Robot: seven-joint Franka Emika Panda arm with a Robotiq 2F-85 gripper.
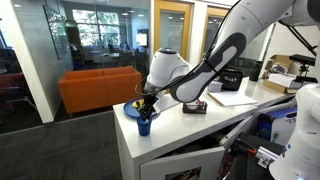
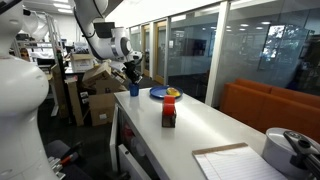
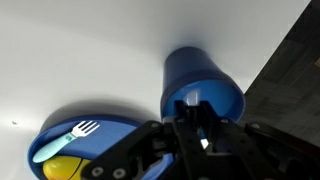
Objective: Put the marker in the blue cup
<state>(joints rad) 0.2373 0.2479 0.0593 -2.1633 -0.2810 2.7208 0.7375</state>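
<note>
The blue cup point(image 3: 205, 75) stands upright on the white table near its corner, also seen in both exterior views point(image 1: 144, 126) point(image 2: 134, 90). My gripper point(image 3: 195, 122) hangs directly over the cup's mouth, fingers close together point(image 1: 148, 104) point(image 2: 132, 76). A thin whitish stick, the marker point(image 3: 193, 112), sits between the fingertips and points down into the cup opening. Most of the marker is hidden by the fingers.
A blue bowl point(image 3: 60, 125) point(image 1: 130, 110) point(image 2: 158, 94) with a white fork and a yellow item lies right beside the cup. A small red and dark box point(image 2: 170, 108) stands further along the table. The table edge and dark floor point(image 3: 290, 70) are close by.
</note>
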